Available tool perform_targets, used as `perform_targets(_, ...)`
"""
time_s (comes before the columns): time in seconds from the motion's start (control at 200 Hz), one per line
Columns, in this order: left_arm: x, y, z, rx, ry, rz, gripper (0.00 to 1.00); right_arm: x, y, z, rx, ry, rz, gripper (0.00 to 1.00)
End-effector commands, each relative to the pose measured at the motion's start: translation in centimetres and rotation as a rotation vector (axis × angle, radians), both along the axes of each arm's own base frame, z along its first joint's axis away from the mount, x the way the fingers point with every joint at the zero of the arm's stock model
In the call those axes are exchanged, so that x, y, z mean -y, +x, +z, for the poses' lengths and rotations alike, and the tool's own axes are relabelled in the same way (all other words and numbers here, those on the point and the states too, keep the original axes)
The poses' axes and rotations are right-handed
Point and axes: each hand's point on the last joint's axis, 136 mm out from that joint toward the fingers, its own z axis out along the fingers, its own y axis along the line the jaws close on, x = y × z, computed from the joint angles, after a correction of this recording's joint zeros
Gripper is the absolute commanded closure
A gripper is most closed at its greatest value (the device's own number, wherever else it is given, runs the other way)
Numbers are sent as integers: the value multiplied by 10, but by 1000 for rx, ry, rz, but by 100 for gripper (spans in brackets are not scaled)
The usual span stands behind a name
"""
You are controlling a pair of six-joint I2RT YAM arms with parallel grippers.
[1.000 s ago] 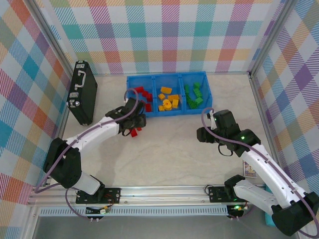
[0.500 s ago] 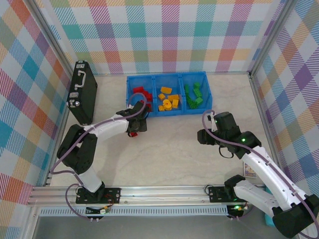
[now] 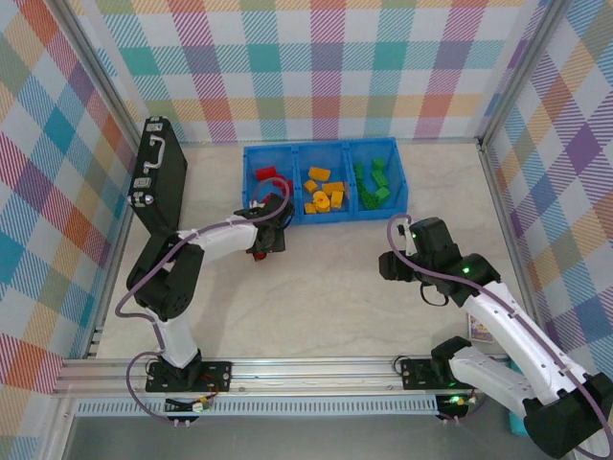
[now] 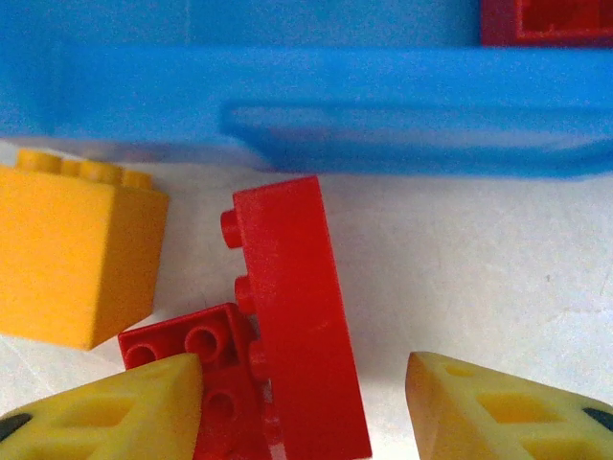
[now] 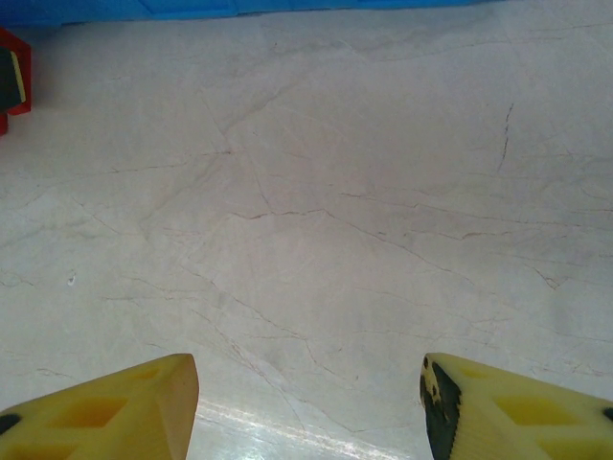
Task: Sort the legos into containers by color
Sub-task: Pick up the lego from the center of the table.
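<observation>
My left gripper straddles an on-edge red brick, fingers wide, gripping nothing; orange brick crowds beside it, blue bin wall ahead; right gripper spread, empty

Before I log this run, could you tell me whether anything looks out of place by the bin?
Three bricks sit on the table outside the blue bin, one yellow-orange brick and two red. The long red brick is tipped on its side, studs sideways, against the small red brick.

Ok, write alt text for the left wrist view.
A red brick lies on its side between the fingertips of the open left pincer, a second red lego against it. A yellow-orange brick sits left of them; the blue bin wall runs behind.
</observation>
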Motion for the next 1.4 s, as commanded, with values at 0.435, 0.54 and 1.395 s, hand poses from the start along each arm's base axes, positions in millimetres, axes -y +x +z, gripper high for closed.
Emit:
perform_targets(0.435, 3, 20, 6, 21, 42, -17, 62, -2, 3, -3, -8, 5, 0, 36)
perform_targets(0.54, 3, 19, 4, 6, 43, -22, 67, -2, 4, -4, -10, 2, -2, 36)
perform_targets(1.395, 6, 10, -1, -27, 17, -52, 50, -1, 3, 1, 3, 4, 0, 36)
